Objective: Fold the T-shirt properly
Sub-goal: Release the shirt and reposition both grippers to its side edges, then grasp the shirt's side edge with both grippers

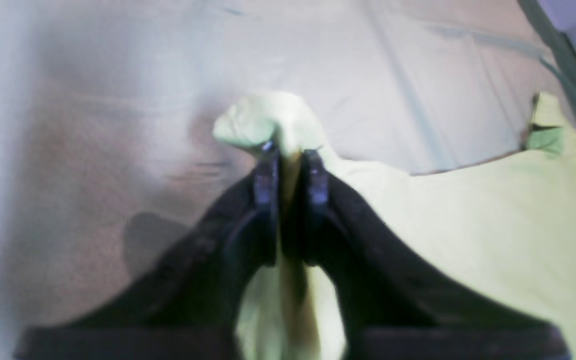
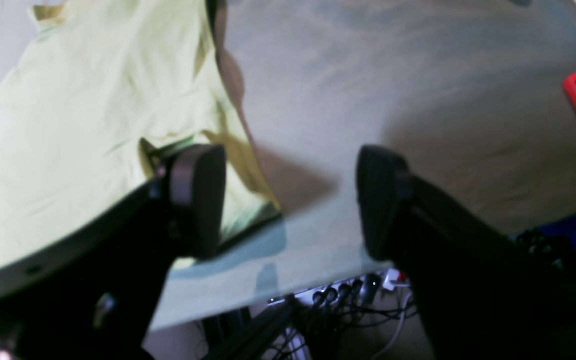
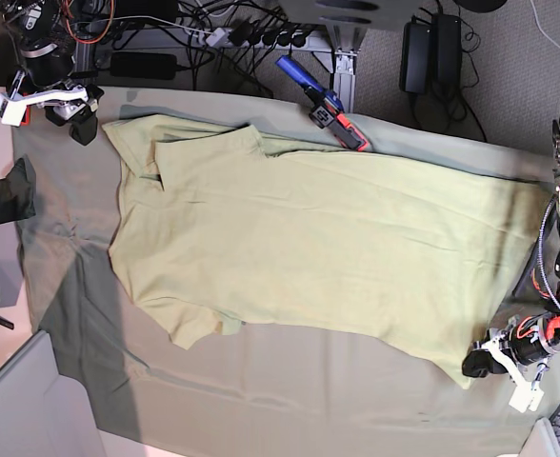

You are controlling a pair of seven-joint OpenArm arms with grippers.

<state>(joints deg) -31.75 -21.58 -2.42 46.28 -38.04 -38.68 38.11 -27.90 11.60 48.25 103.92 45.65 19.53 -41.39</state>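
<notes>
Presently the left gripper (image 1: 290, 150) is clamped on a thin corner of the T-shirt (image 3: 337, 238), right gripper (image 2: 288, 200) apart; so slight a pinch may slip on lifting

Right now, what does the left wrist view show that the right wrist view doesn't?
Only the left wrist view shows the left pincer shut on a bunched corner of the T-shirt. Only the right wrist view shows the right pincer open, over the table cloth at the shirt's edge. Both show the shirt on the cloth.
</notes>
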